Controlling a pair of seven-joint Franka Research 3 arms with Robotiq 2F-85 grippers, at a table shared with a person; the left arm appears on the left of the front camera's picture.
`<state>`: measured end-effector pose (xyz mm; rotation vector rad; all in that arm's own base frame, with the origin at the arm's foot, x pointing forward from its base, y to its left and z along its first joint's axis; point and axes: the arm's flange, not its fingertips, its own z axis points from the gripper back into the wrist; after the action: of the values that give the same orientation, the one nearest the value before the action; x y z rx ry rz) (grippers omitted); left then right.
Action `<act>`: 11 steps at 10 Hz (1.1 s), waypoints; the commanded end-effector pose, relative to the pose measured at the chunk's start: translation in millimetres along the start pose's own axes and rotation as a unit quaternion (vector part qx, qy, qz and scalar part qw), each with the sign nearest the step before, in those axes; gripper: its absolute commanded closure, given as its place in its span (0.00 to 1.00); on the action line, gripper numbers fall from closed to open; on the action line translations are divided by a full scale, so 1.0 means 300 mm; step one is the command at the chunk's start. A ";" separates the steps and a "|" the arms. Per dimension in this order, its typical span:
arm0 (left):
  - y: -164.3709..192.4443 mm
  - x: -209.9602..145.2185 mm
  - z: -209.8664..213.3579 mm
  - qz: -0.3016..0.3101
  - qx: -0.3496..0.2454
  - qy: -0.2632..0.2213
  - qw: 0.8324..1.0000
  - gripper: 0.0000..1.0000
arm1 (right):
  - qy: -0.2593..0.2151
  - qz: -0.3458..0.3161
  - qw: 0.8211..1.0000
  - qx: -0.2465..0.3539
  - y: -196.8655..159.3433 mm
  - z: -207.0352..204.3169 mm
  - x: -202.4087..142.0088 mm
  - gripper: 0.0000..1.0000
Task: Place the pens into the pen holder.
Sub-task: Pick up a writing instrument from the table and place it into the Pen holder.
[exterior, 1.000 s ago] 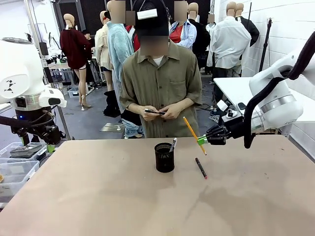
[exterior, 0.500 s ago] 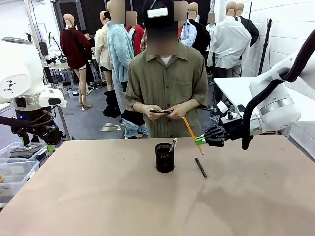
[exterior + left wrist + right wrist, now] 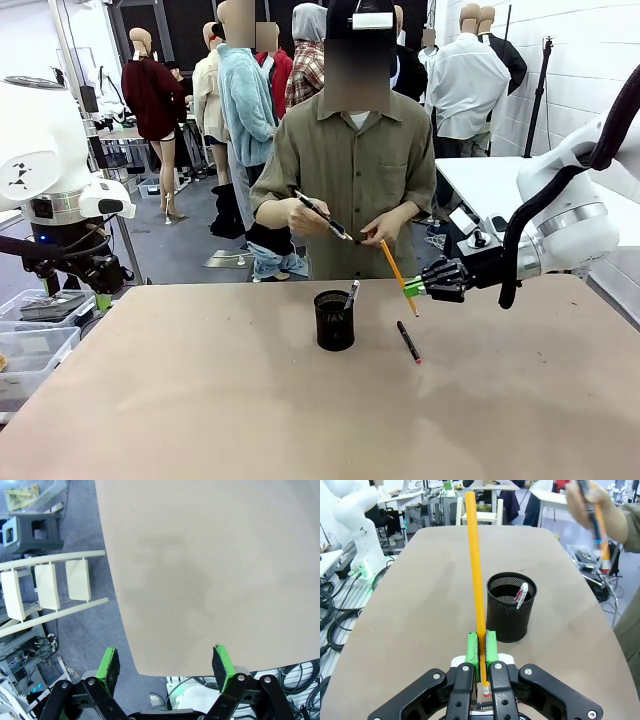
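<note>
Across the bare tan table (image 3: pixel 200 400), my right gripper (image 3: pixel 412 288) pinches the yellow pencil (image 3: pixel 390 260) just right of the pen holder (image 3: pixel 334 320). Held near its end, the pencil could swing and clip the rim.

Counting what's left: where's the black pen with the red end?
Front view: the black pen lies on the table, right of the pen holder, near the low end of the right gripper's yellow pencil.
</note>
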<state>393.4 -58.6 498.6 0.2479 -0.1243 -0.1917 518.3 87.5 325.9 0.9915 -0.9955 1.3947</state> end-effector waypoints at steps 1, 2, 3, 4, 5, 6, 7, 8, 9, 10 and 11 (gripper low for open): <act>0.001 -0.004 0.004 0.004 0.009 0.004 1.000 0.04 | -0.012 0.018 1.000 0.014 -0.006 0.022 -0.023 1.00; 0.001 -0.004 0.004 0.004 0.009 0.004 1.000 0.04 | -0.014 0.018 1.000 0.013 -0.002 0.032 -0.026 1.00; 0.001 -0.004 0.004 0.004 0.009 0.004 1.000 0.04 | -0.015 0.016 1.000 0.009 0.015 0.063 -0.028 1.00; 0.001 -0.004 0.004 0.004 0.009 0.004 1.000 0.04 | -0.017 0.015 1.000 0.004 0.052 0.124 -0.029 1.00; 0.001 -0.004 0.004 0.004 0.009 0.004 1.000 0.04 | -0.025 0.017 1.000 -0.004 0.111 0.211 -0.023 1.00; 0.001 -0.004 0.004 0.004 0.009 0.004 1.000 0.04 | -0.032 0.018 0.999 -0.028 0.171 0.297 -0.027 1.00; 0.001 -0.004 0.004 0.004 0.009 0.004 1.000 0.04 | -0.036 0.020 0.998 -0.051 0.226 0.369 -0.029 1.00; 0.001 -0.004 0.004 0.004 0.009 0.004 1.000 0.04 | -0.044 0.018 0.996 -0.071 0.270 0.431 -0.031 1.00; 0.001 -0.004 0.004 0.004 0.009 0.004 1.000 0.04 | -0.054 0.014 0.994 -0.090 0.303 0.472 -0.033 1.00; 0.001 -0.004 0.004 0.004 0.009 0.004 1.000 0.04 | -0.058 0.016 0.993 -0.106 0.338 0.498 -0.028 1.00; 0.001 -0.004 0.004 0.004 0.009 0.004 1.000 0.04 | -0.064 0.025 0.991 -0.118 0.368 0.519 -0.018 1.00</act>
<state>393.5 -58.1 498.9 0.2465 -0.1243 -0.1909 423.4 -75.1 361.8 0.9051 -1.2046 1.2268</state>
